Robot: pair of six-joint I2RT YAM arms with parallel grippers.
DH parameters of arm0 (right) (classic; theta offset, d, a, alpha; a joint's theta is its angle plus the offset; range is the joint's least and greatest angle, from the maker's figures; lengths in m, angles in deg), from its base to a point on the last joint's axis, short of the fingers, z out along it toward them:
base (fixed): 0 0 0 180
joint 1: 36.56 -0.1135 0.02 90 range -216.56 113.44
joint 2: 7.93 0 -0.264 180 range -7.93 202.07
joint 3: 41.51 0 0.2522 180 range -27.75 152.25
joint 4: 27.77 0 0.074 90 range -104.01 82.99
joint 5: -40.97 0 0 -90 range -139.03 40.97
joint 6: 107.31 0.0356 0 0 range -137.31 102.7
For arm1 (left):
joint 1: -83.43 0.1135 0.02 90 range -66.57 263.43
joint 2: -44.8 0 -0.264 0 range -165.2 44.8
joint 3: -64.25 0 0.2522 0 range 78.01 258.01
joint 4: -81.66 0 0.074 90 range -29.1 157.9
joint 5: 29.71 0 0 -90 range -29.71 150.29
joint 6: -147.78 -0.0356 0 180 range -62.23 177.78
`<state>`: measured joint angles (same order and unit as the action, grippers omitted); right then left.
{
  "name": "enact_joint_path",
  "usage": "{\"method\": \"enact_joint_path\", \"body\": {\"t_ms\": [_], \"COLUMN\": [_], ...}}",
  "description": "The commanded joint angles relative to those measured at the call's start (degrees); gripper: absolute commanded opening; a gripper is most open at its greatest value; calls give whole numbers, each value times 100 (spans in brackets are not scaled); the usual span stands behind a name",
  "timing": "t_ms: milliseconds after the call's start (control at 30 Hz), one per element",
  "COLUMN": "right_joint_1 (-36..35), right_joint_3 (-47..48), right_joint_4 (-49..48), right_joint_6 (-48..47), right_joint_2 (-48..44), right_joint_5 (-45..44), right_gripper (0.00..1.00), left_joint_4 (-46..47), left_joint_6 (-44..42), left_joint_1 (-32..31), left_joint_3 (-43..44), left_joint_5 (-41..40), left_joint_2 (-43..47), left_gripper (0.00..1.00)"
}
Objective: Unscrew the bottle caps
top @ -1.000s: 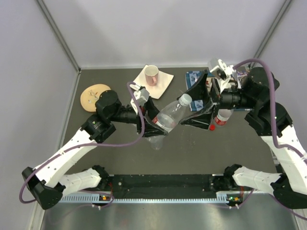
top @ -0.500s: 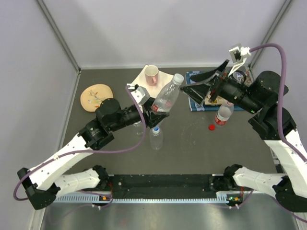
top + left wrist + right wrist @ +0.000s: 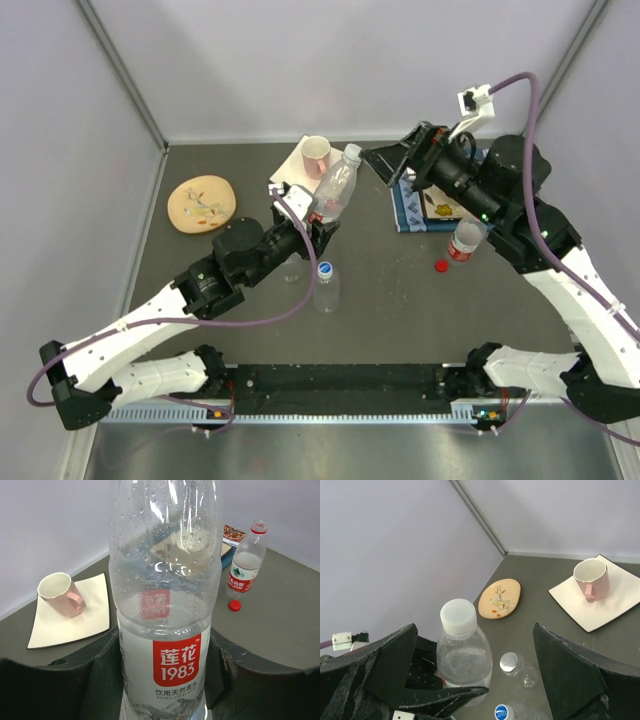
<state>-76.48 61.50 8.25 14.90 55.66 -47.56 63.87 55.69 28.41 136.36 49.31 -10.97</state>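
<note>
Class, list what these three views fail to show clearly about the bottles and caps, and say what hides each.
- Left wrist view: held bottle, cap cut off by the top edge.
- Top view: grey-capped bottle, mostly hidden under the left arm.
- Right wrist view: blue-capped bottle, body cut off by the bottom edge.

Bright, even light; sharp frames; glare on the bottle.
</note>
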Motion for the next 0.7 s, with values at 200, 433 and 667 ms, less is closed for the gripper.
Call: {"method": "enact_joint_path", "body": {"t_ms": [200,433,667], "right_joint_1": [-446,-438,-438], "right_joint_3": [540,497,417], "right_joint_4": [-345,-398,-459], "right_joint_6": [-83,-92,-109], "right_joint_2": [584,760,769], "right_joint_5": [-411,-437,-411], "right_gripper": [94,75,53], "left_joint_4": [359,359,359], "left_joint_6": [-187,-152,-152], "left_joint_1": [-70,-79,-87], "left_joint_3": [-69,-104,-104], "left_joint_5": [-352,-299,-282], "left_joint_2": [-4,13,-13], "left_gripper": [49,50,50]}}
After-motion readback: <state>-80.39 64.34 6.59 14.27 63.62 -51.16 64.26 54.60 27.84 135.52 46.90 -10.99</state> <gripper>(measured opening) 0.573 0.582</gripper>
